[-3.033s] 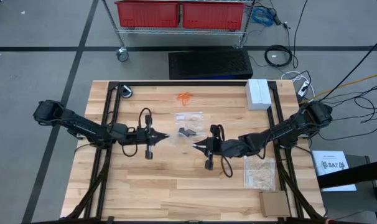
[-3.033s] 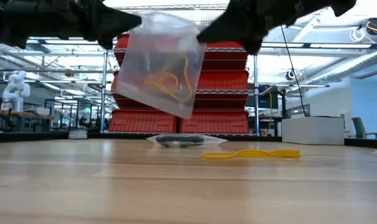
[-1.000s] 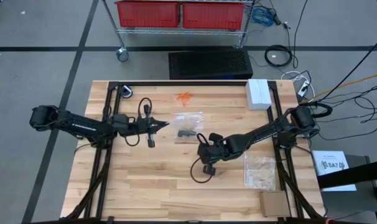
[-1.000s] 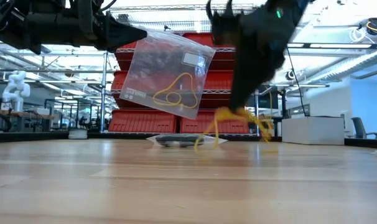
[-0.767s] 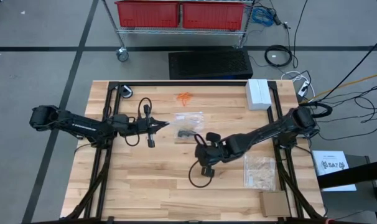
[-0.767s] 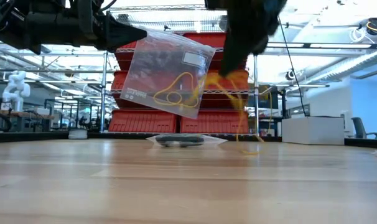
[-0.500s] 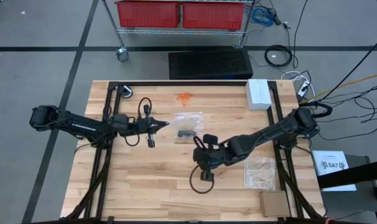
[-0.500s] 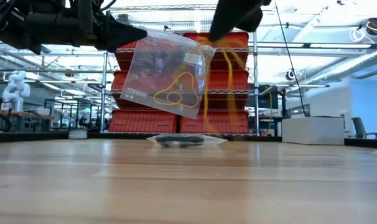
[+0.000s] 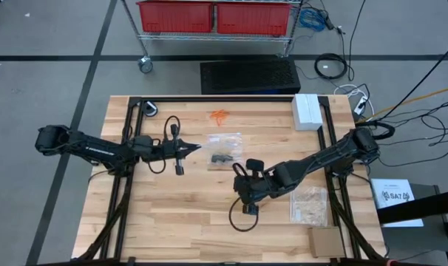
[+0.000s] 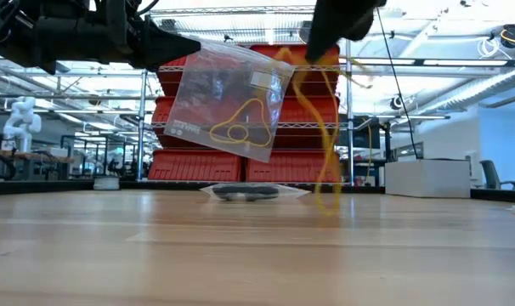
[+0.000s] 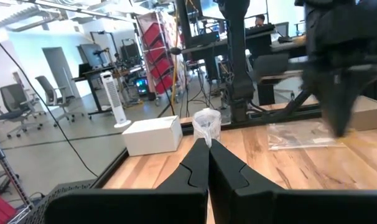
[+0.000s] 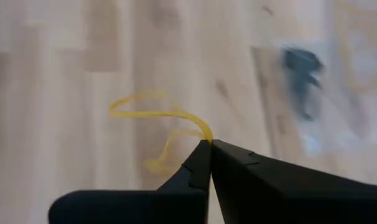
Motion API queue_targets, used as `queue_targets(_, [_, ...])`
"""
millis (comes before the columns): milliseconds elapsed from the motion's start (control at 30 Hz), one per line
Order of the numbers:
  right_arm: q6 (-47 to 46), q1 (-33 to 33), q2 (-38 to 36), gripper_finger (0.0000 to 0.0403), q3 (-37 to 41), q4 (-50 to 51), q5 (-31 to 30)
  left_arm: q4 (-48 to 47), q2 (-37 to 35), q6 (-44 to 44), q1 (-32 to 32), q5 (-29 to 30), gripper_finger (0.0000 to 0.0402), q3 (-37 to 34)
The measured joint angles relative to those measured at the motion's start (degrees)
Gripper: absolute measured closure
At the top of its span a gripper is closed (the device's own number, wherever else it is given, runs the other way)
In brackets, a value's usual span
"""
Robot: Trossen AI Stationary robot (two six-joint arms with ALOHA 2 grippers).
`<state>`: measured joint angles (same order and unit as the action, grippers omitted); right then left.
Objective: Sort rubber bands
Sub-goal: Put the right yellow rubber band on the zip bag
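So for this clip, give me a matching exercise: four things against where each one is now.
1. yellow rubber bands
2. clear bag
3. black rubber bands
4. orange rubber bands

A. loose on the table's far side
B. hanging from the shut left claw
C. dangling from the shut right claw
D. in a bag lying on the table

Pairs: 1-C, 2-B, 3-D, 4-A

Bare tabletop (image 9: 180, 214) lies open near the front; a flat bag (image 9: 224, 157) occupies centre.
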<state>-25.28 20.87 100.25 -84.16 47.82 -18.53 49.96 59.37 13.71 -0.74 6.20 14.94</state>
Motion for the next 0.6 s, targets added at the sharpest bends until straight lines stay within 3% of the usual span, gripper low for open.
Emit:
queue_targets(267, [-6.0,-4.5,3.1,0.0403,0.1,11.9,-4.2,0.0,0.0,0.1,0.0,0.0,0.0401,0.0])
queue_targets(600, [-8.3,-10.8,3.7,0.0403,11.0,10.6,-2.2,-0.3,0.0,0.1,0.0,0.0,0.0401,0.0])
